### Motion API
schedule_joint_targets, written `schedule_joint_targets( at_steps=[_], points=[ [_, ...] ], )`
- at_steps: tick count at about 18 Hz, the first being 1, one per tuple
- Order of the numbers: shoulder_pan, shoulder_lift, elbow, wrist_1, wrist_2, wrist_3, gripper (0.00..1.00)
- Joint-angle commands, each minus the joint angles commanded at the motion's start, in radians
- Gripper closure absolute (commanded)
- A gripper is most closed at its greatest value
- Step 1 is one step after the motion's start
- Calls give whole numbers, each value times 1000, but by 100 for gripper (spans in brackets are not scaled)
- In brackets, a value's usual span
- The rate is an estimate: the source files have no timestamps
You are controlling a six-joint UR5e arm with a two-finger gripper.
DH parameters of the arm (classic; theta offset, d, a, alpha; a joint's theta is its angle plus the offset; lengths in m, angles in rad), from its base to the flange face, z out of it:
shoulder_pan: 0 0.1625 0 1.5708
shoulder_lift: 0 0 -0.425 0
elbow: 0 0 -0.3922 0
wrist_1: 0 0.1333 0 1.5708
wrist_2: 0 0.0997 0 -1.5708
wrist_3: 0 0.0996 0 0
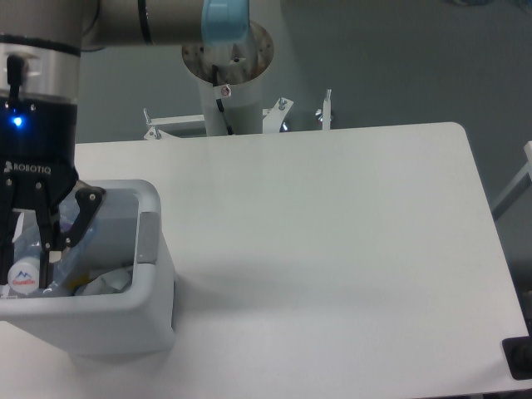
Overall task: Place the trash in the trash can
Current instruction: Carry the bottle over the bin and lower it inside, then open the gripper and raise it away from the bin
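One gripper (29, 262) lowered into the open top of the trash can (151, 287), black body above the rim, blue light lit on its housing. Jaws dipped inside the bin and closed on the crushed bottle. Crushed bottle (25, 268) held between the jaws in the bin's opening, white label with a red-and-blue mark facing up near the bin's left wall. Crumpled wrapper (104, 283) also inside the bin, toward the front wall, right of the jaws and apart from them. Trash can standing at the front left corner of the desk (332, 249), grey latch tab (147, 237) on its right-hand rim. Arm stretching in from the upper left, its pale blue joint cap (224, 14) above the mounting post (229, 75) behind the desk's far edge.
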Motion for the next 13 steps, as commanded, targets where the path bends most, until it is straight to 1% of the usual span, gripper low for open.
schedule_joint_targets(
  at_steps=[2, 3, 4, 6, 8, 10, 13],
  points=[
    [-2, 0, -11, 0, 0, 0, 58],
    [-3, 0, -17, 0, 0, 0, 55],
    [-5, 2, -28, 0, 0, 2, 43],
    [-11, 5, -41, 0, 2, 0, 37],
    [-12, 12, -51, 0, 2, 6, 0],
    [-6, 18, -61, 0, -11, 6, 0],
    [23, 18, -58, 0, -15, 8, 0]
  ],
)
